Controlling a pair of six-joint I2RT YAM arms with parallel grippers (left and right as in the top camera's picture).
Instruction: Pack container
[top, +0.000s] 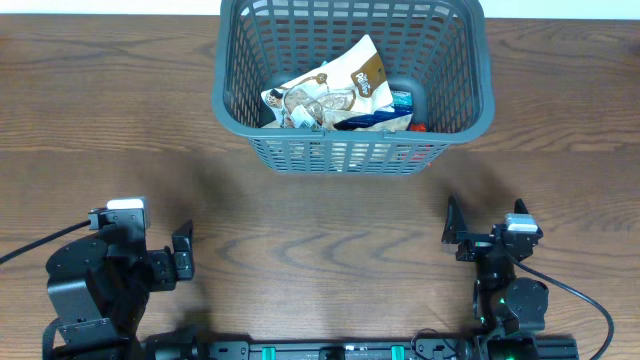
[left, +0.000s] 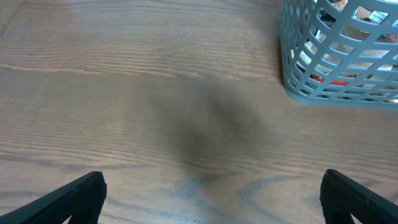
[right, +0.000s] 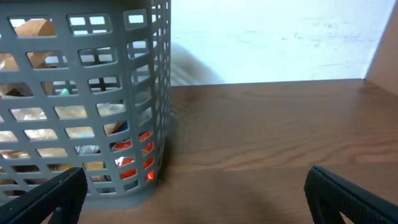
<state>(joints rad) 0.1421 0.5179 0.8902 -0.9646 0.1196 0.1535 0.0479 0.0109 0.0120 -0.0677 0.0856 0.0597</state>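
The container (top: 340, 155) is seen upright at the far middle of the wooden surface (top: 330, 230), its far rim cut off by the top edge of the overhead view. Several snack packets are piled inside it. A white-and-brown packet (top: 340, 85) is propped tilted on top, a blue packet (top: 385, 115) is lodged beneath it toward the right, and a small red item (top: 418, 127) is glimpsed at the front right corner. Print on the packets cannot be read.

The left hand (top: 183, 253) is held raised over the near left of the surface, well apart from the container. In the left wrist view the left hand (left: 214, 205) is spread wide, with only the dark fingers (left: 81, 196) showing at the bottom corners and bare wood between them. Nothing is held. The container (left: 348, 81) is seen at the upper right there, red showing through the lattice.

The right hand (top: 458, 235) is parked at the near right, also apart from the container. In the right wrist view the right hand (right: 199, 202) is likewise spread wide and empty, fingers (right: 348, 196) at the frame corners. The container (right: 137, 93) fills the left of that view, with packets and a red patch (right: 130, 168) visible through the slots. A pale wall (right: 280, 37) is seen behind the surface.
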